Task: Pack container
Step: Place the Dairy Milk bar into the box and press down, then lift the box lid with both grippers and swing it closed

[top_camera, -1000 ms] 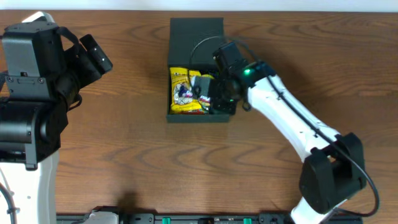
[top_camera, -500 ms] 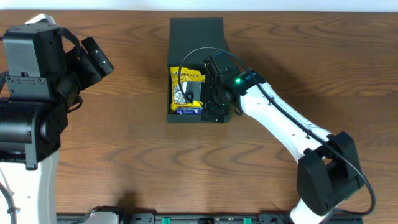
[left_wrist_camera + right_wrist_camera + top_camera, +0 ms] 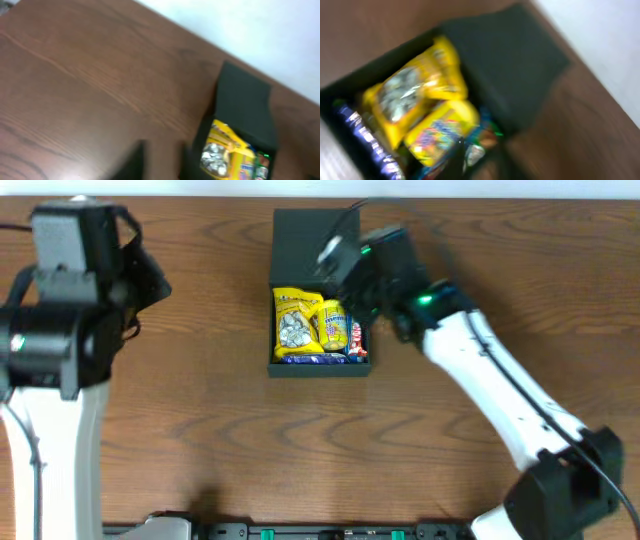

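Note:
The dark container (image 3: 274,330) stands at mid-table with its flap lid (image 3: 305,235) lying open behind it. Inside lie two yellow snack packets (image 3: 296,320), a red one (image 3: 358,340) and a blue one (image 3: 305,360). My right gripper (image 3: 337,252) hovers blurred above the lid, outside the box, open with nothing seen in it. In the right wrist view its dark fingers (image 3: 458,159) hang over the packets (image 3: 415,95). My left gripper (image 3: 150,280) is raised far to the left, open and empty. The left wrist view shows the container (image 3: 245,100) off to the right.
Brown wooden table (image 3: 200,430) all around the box. The right arm (image 3: 500,390) stretches diagonally from the front right corner. The left arm's body (image 3: 60,340) towers at the left edge. A pale wall (image 3: 260,30) lies beyond the table's back edge.
The right gripper has come up out of the box and back over the lid, uncovering the packets. The left arm has turned and shifted. Both wrist views are blurred by motion.

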Controlling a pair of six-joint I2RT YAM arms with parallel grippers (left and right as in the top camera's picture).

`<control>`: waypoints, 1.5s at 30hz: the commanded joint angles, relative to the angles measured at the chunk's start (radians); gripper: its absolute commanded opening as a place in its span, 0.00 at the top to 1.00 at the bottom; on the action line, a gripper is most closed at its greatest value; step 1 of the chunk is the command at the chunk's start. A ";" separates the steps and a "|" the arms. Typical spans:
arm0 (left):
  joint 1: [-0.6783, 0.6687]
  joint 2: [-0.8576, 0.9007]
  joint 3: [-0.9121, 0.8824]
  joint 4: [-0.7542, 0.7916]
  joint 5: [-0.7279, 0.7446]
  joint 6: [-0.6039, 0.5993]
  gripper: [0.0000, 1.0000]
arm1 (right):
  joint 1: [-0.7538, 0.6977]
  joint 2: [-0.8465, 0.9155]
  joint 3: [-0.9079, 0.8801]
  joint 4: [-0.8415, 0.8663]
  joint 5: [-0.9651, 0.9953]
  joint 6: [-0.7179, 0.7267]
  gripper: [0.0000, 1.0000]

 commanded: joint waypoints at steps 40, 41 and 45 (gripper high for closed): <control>0.043 1.003 0.005 0.684 0.862 -0.498 0.94 | -0.308 0.702 0.318 0.194 -0.557 0.705 0.99; 0.043 1.010 0.005 0.684 0.863 -0.501 0.94 | -0.308 0.707 0.318 0.193 -0.564 0.707 0.99; 0.043 1.015 0.005 0.710 0.869 -0.512 0.94 | -0.297 0.734 0.318 0.196 -0.604 0.743 0.99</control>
